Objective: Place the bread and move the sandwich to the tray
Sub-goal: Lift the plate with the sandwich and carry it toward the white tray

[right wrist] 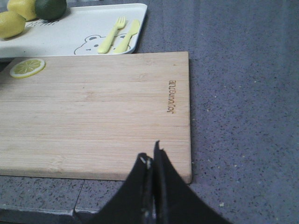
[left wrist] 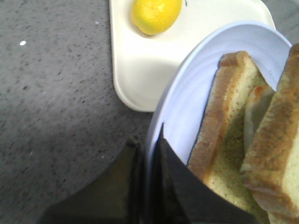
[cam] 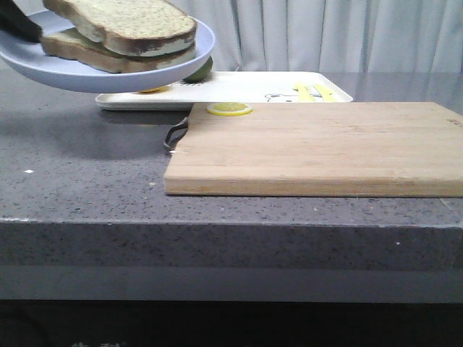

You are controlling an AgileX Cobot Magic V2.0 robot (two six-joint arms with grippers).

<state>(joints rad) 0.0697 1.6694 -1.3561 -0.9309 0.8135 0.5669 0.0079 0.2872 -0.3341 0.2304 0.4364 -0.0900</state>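
The left gripper [left wrist: 150, 154], a black two-fingered claw, is clenched on the near rim of a round pale-blue plate [left wrist: 187, 93], one finger above the rim and one below, and it holds the plate in the air above the grey speckled stone counter [cam: 79, 166]. The relation that matters for the coming move is this: the flat white rectangular tray with a low raised rim [left wrist: 140, 70] lies ahead of the claw and lower than the plate, so the plate's far edge already overhangs the tray's near left corner while the gripped edge hangs over bare counter. In the front view the tray's long axis runs left to right behind a large pale wooden cutting board [cam: 318, 148]. The left arm is the nearer one and carries the load; setting the plate down probably needs a short advance and a descent. The sandwich [cam: 119, 32] rests on the plate as stacked square slices, with thick brown crusts and pale greenish-tan faces; a thin pale layer shows between them, and no egg can be made out. A yellow lemon [left wrist: 155, 14] sits on the tray just beyond the plate. The right gripper [right wrist: 152, 161] hangs over the board's near right edge, its fingers pressed together and carrying nothing.
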